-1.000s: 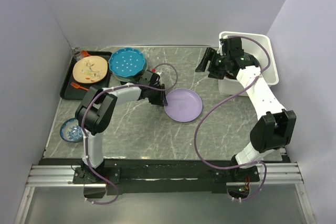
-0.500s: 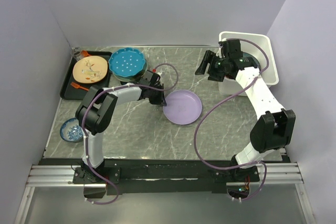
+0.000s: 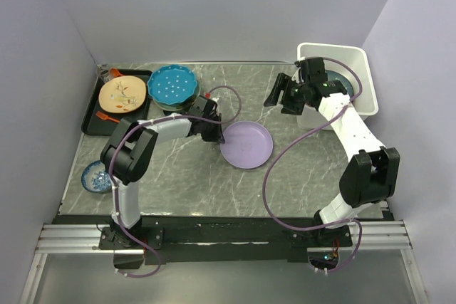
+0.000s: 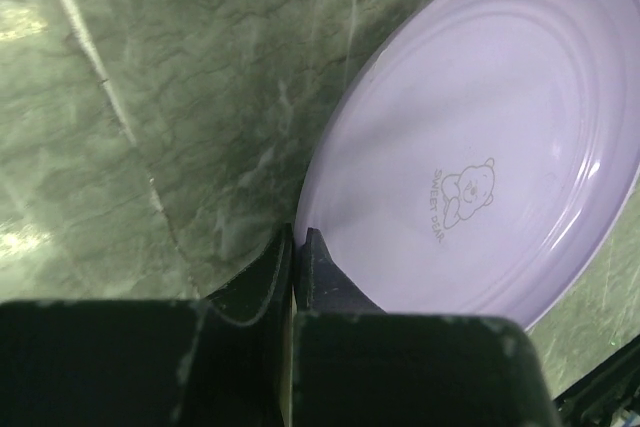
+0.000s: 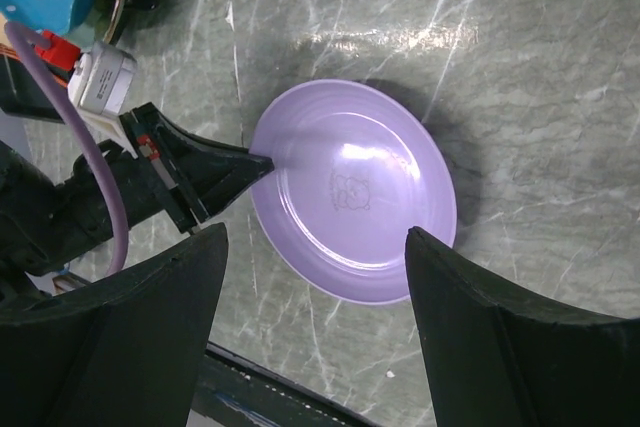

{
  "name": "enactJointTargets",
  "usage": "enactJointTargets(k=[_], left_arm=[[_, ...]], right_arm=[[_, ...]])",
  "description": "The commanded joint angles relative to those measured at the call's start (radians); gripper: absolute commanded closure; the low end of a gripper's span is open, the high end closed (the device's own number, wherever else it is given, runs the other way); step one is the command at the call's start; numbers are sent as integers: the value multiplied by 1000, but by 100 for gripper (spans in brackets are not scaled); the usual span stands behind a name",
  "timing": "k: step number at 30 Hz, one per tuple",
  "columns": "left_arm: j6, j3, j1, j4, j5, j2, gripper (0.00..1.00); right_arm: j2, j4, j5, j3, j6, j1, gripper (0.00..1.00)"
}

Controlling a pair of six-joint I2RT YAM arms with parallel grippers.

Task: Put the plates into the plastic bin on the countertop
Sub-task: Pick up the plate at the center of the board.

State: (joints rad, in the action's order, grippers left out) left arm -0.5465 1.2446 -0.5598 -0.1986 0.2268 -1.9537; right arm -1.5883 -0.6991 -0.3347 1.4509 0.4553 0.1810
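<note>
Now the left gripper (image 3: pixel 216 132) is pinched tight on the left rim of the lavender plate (image 3: pixel 248 145), which is near the middle of the dark veined countertop (image 3: pixel 185 176), well apart from the white plastic bin (image 3: pixel 335 47) in the far right corner. The right gripper (image 3: pixel 282 95) hangs just left of the bin, fingers spread wide with nothing between them. Far left, a teal dotted plate (image 3: pixel 171 84) sits beside a black tray (image 3: pixel 91 119) carrying a cream plate (image 3: pixel 122 94).

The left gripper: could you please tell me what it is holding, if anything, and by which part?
The left gripper is shut on the lavender plate, pinching its rim on the side nearest the arm.
</note>
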Motion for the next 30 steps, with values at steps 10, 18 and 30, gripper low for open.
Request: enactJointTargets(k=[10,18,30], left_arm=[[-59,-43,17,96,11,141,99],[-107,-85,69,157,120,185,99],[-161,-132,121,264,258,216,99]], right_arm=[[57,49,-15,-24,-3,5,21],[68,53,-23,-44,-7,5,21],[74,81,-89,-89,-1,6,24]])
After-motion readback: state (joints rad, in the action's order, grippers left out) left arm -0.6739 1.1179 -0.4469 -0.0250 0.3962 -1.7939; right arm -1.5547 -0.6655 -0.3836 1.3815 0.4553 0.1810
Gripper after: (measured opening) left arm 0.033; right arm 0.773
